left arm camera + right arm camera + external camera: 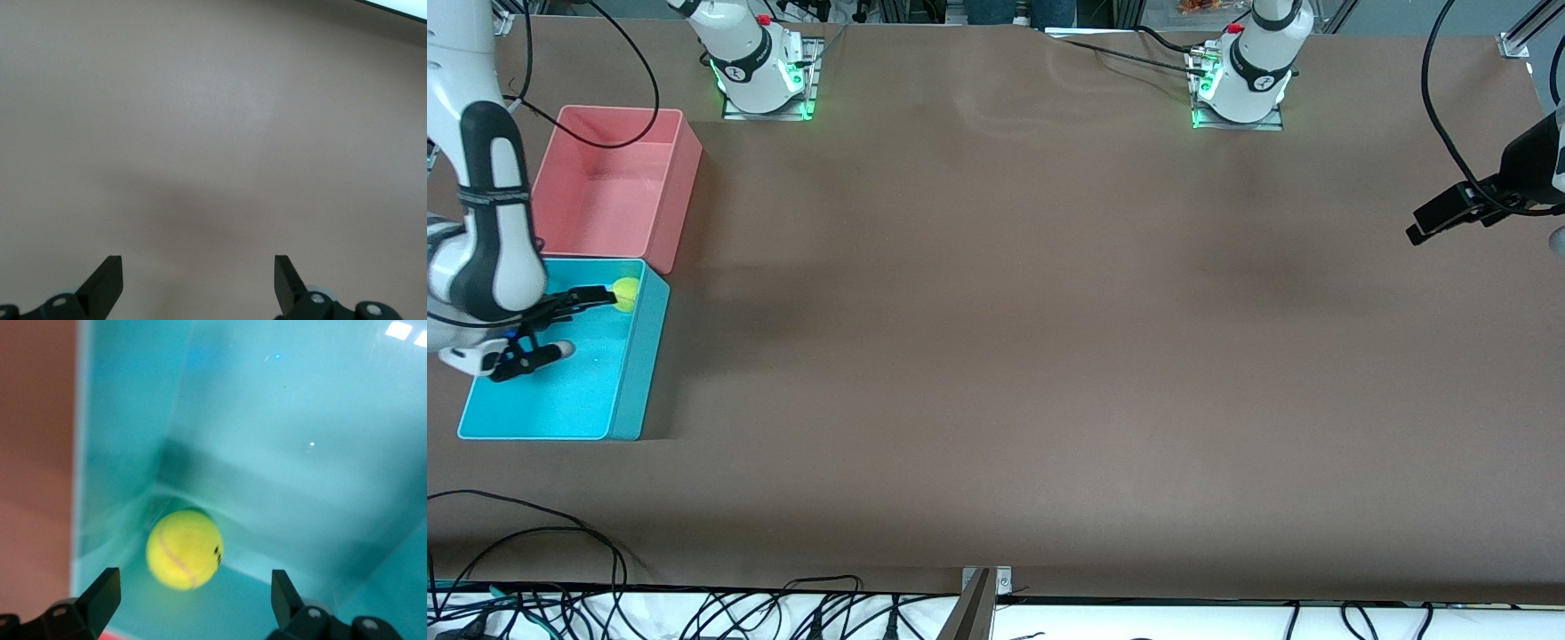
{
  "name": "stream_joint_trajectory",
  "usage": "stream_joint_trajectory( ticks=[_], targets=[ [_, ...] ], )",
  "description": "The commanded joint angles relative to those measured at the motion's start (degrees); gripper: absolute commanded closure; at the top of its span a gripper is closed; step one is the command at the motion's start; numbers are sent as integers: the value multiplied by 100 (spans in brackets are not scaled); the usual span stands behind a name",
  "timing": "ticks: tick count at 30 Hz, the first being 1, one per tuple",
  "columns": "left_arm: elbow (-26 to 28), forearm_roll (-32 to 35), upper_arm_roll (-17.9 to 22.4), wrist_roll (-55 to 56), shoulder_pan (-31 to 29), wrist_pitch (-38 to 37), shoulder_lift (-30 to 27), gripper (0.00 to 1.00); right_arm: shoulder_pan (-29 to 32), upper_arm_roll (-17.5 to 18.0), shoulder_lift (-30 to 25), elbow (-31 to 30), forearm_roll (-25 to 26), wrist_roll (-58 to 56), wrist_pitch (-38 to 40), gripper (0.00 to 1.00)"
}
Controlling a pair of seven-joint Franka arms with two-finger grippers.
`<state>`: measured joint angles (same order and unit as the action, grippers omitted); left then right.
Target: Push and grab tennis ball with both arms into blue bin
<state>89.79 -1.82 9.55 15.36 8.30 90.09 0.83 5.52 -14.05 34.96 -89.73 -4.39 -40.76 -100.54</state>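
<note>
1. I saw the tennis ball [626, 294] lying inside the blue bin [640, 373], tucked into the bin's corner nearest the pink bin [679, 200] and the table's middle.
2. My right gripper [574, 322] hung over the blue bin's interior with its fingers spread wide and nothing between them; in the right wrist view the ball [184, 549] sat on the bin floor below the open gripper [193, 597], apart from both fingertips.
3. My left gripper [1432, 224] waited in the air over bare table at the left arm's end. The left wrist view showed the left gripper [198, 280] parted wide, empty, with only brown surface under it.
4. The table [1049, 356] was covered in a plain brown mat, slightly rippled near the arm bases.
5. The two bins stood touching at the right arm's end, the pink one farther from the front camera.
6. Both arm bases glowed green along the table edge, and black cables [694, 613] trailed along the white strip by the table's near edge.
</note>
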Motion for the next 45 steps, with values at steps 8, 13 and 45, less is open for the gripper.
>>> stream_joint_trajectory(
  ticks=[8,13,45],
  targets=[
    [47,32,47,-77,58,53,-39,0,-331,7,-209,1642,-18,990,2221,0],
    [47,32,47,-77,58,62,-39,0,-683,16,-446,2134,122,1693,2759,0],
    [47,32,47,-77,58,62,-39,0,-1229,648,-3364,-211,350,3540,1485,0]
  ],
)
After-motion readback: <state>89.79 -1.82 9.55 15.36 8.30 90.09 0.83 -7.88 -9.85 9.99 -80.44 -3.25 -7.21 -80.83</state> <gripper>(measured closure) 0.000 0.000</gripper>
